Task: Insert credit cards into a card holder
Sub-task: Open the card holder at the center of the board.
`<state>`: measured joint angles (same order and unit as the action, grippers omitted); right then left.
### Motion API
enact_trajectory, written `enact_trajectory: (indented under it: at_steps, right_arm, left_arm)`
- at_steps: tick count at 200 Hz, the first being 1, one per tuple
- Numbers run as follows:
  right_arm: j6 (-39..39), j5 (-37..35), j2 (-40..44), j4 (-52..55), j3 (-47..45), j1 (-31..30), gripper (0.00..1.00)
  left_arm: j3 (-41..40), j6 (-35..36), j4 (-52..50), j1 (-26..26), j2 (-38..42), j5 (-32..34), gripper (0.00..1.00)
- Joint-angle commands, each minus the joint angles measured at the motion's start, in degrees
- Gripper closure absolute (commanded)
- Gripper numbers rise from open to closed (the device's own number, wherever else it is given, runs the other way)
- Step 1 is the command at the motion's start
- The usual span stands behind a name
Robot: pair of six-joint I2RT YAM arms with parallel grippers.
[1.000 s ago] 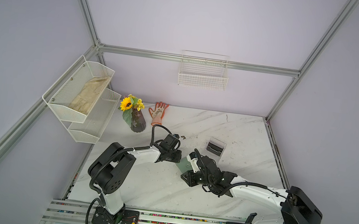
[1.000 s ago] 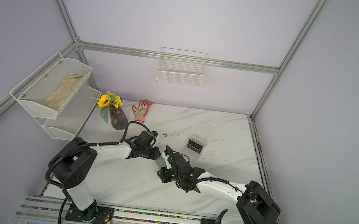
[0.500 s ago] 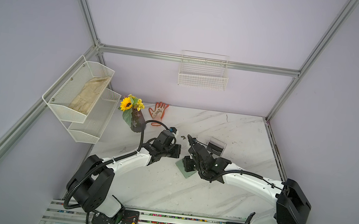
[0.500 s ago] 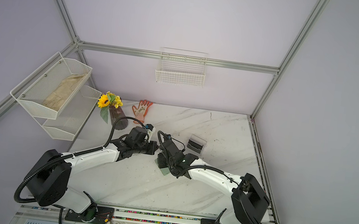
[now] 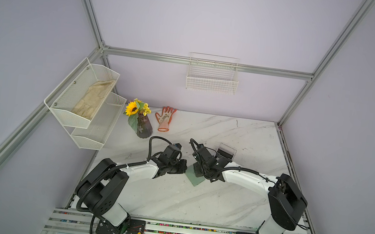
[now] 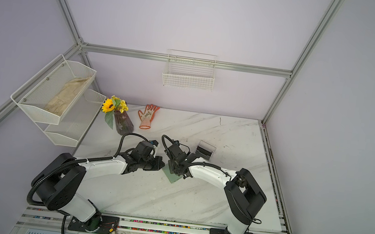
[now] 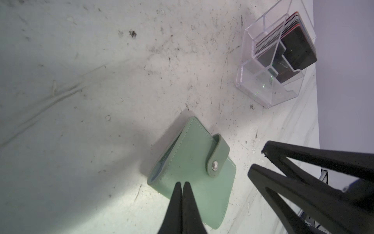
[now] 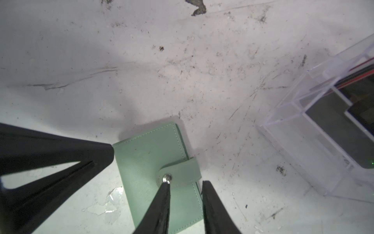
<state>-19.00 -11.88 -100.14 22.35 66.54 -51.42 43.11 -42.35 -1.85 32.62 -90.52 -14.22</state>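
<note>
Zero cards loaded, by the look of things. Step in hand, as judged: getting the holder open. Down on the white marbled worktop (image 7: 101,71), between the two arms in both top views: small sage-green book-like card holder (image 7: 194,168). Lies flat and closed, with its strap-like snap tab (image 7: 219,154) buttoned over the free edge by a round metal stud (image 8: 167,178). Near it but apart: clear plastic box (image 7: 269,91) with the thin rectangular plastic credit cards (image 7: 297,46) on edge inside, dark faces foremost, coloured edges behind. Left end effector (image 7: 182,185): fingertips pressed together with nothing between them. Sits at the holder's edge opposite the tab, seemingly to pin the cover; actual contact hard to confirm. Right end effector (image 8: 185,183): jaws partly spread and empty. Straddles the tab, one fingertip (image 8: 165,194) at the stud and its partner just off the holder's free edge. Next, probably: close on the loose end of the tab and peel upward to pop the snap, bearing down with the left tip to keep the holder from lifting along. Calls for a pinch on the strap alone, not the cover beneath, and a pull square to the stud. Left to do after that: fold the cover back, expose the sleeves, fetch a card from the box.
</note>
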Motion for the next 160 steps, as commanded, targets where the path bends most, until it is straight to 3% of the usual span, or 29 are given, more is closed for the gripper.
enact_trajectory:
  at_steps: [1,160]
  right_arm:
    - [2.7,0.2,-2.2,2.3,2.0,-0.1,0.70]
    - [3.3,5.1,-6.6,0.9,0.4,-0.1,0.71]
  left_arm:
    - [-2.1,-1.2,2.4,-0.4,-2.7,-3.1,1.00]
    - [-2.3,-2.6,2.8,-1.5,-8.2,-5.5,1.00]
